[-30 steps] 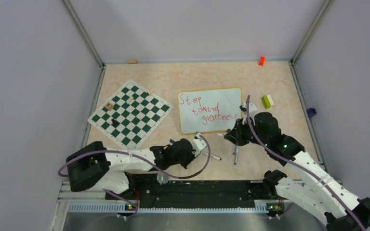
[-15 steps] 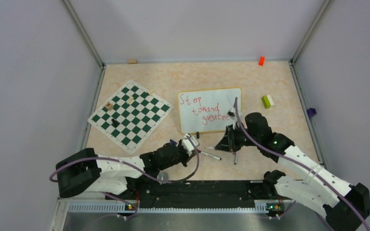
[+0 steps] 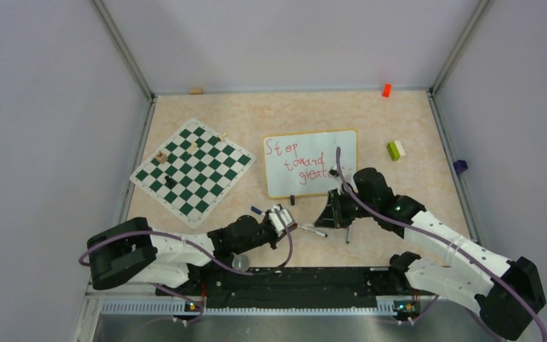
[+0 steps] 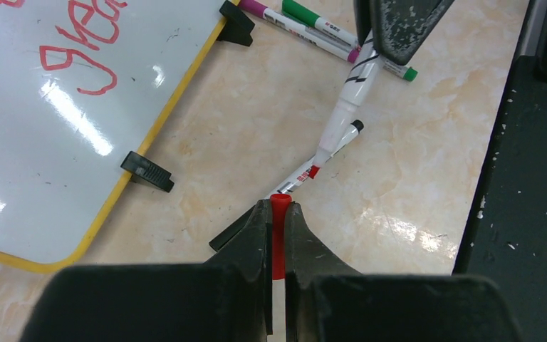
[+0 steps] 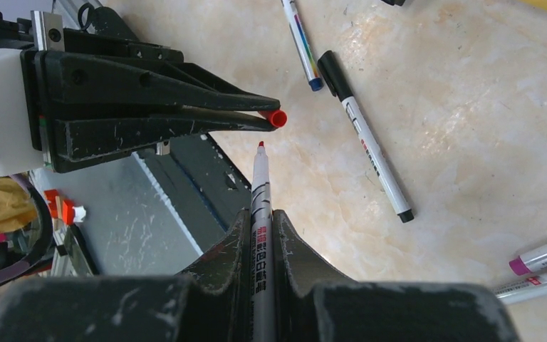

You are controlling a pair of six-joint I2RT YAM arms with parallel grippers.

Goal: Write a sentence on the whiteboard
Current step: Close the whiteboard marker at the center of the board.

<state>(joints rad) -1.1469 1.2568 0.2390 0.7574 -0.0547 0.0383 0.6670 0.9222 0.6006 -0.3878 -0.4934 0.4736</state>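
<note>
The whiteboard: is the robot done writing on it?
The writing looks done: red words fill three lines of the whiteboard, though the right arm hides the last line's end. Now the right gripper holds the uncapped red marker, its tip just short of the red cap pinched in the left gripper. Likely left: capping it and setting it down.

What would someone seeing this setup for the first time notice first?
The red sentence on the whiteboard at the table's middle draws the eye, its last word partly hidden by the right arm. On the near side of the board, the right gripper is shut on a red marker whose bare tip points at the red cap pinched in the left gripper, tip and cap close but apart. A green-and-white chessboard mat lies to the left.
</note>
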